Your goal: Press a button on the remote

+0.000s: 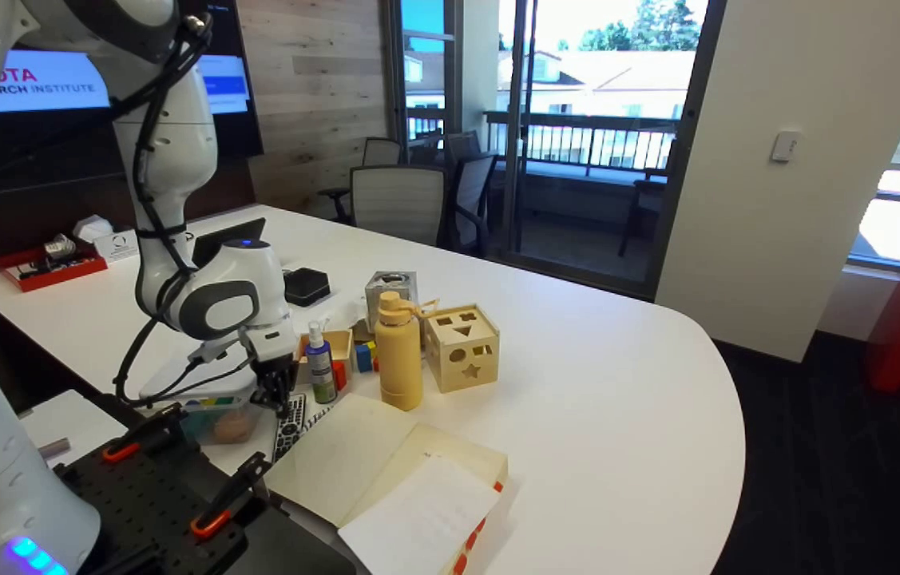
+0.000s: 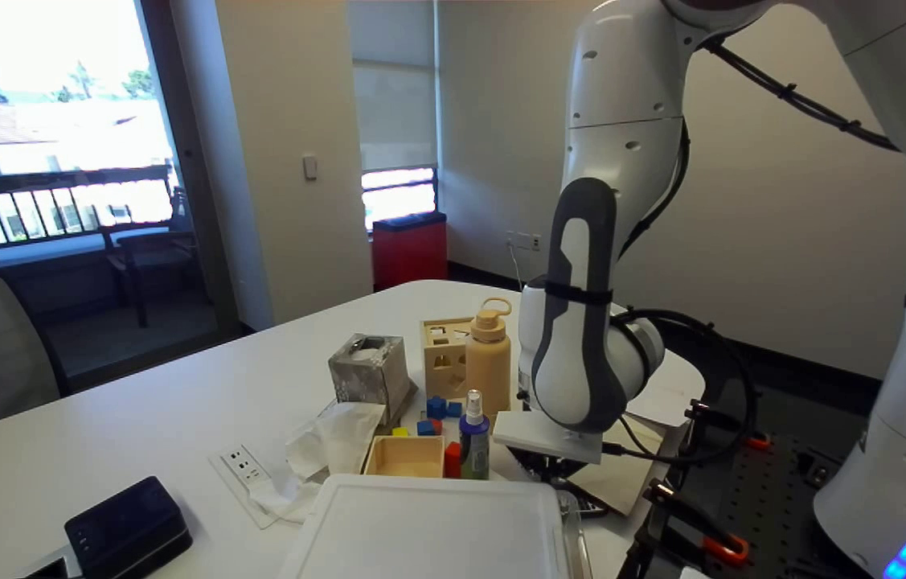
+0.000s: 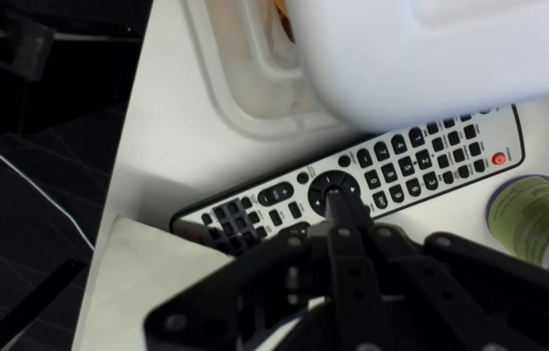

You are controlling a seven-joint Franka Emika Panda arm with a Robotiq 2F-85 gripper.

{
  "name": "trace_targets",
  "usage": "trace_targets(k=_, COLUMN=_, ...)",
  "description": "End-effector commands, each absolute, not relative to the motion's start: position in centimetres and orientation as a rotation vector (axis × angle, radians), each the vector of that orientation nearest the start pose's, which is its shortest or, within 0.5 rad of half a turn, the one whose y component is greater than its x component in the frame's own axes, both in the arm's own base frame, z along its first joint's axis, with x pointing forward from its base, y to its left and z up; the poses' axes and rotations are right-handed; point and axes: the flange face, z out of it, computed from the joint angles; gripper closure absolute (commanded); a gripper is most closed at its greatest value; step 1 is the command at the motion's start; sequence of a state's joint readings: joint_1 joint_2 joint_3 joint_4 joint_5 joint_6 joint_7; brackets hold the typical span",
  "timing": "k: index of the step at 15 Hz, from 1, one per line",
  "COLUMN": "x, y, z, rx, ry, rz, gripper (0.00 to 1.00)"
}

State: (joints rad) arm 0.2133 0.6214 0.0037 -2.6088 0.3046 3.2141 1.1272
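A silver remote with black buttons and a red button (image 3: pixel 393 168) lies flat on the white table, running diagonally across the wrist view. It is partly visible in both exterior views (image 1: pixel 290 427) (image 2: pixel 588 507). My gripper (image 3: pixel 345 200) is shut with nothing between its fingertips. The tips point down at the centre of the remote's round direction pad (image 3: pixel 328 181) and hide part of it. I cannot tell whether they touch it. In an exterior view the gripper (image 1: pixel 283 406) is low over the remote's far end. Paper covers a lower corner of the remote.
A clear container with a white lid (image 3: pixel 425 58) borders the remote on one side. A purple spray bottle (image 1: pixel 320 367) stands on the other side, with a yellow bottle (image 1: pixel 400 359) and wooden shape box (image 1: pixel 461 351) beyond. An open folder (image 1: pixel 370 447) lies near the table edge.
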Motion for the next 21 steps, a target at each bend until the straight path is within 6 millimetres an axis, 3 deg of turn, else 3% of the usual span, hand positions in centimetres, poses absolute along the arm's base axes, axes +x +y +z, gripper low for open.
trace_targets(k=1, x=38.5, y=5.1, z=3.4, rx=-2.568, ry=1.821, rz=0.008, gripper=1.0)
trace_targets(k=10, x=38.9, y=4.1, z=1.6, rx=-2.546, ry=1.869, rz=0.062, gripper=1.0)
trace_targets(k=21, x=39.1, y=4.4, z=0.2, rx=-2.56, ry=1.872, rz=0.097, gripper=1.0)
